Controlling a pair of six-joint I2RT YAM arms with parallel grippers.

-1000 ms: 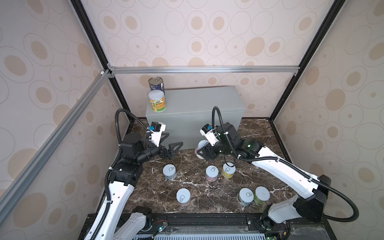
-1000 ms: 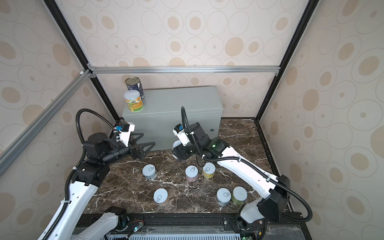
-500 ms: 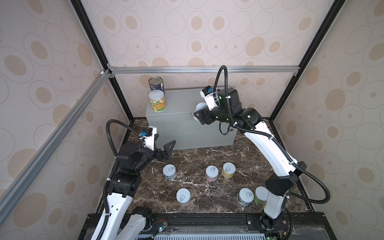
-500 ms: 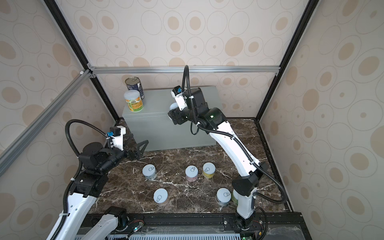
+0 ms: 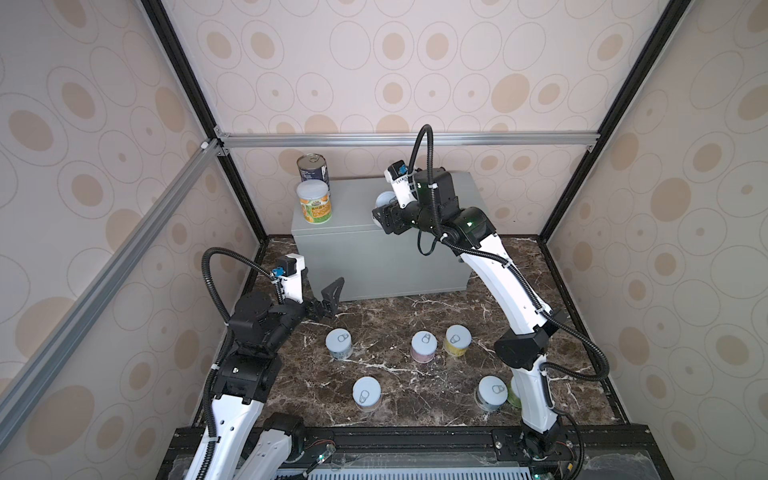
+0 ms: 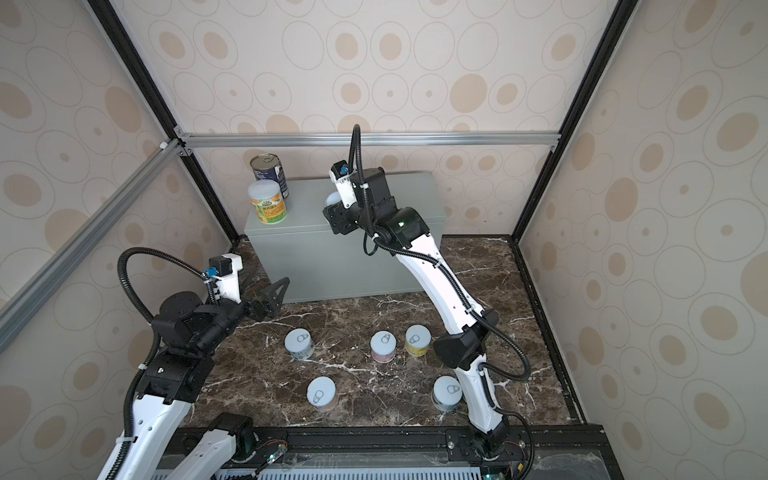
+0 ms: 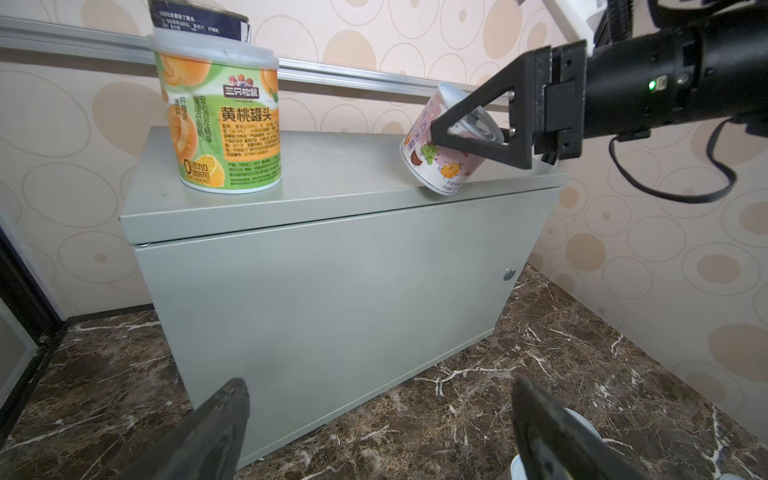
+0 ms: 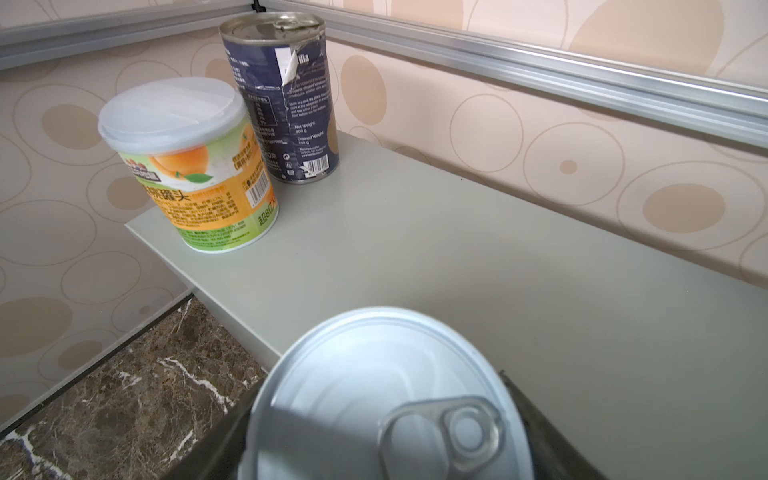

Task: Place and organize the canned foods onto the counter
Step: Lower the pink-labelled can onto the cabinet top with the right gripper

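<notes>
Gripping with right gripper (image 7: 457,129) a small pink-labelled tin can (image 7: 440,166), pale pull-tab lid, tilted, lower rim at front top edge of large light-grey metal counter (image 7: 332,174). Hovering with left gripper (image 7: 380,399) spread wide, empty, high before counter front.

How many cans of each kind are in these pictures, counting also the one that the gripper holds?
Tall dark-blue can: 1
Orange-and-green can, plastic lid: 1
Small pull-tab cans on the marble: 6
Small pull-tab can in the right gripper: 1
Total: 9
</notes>
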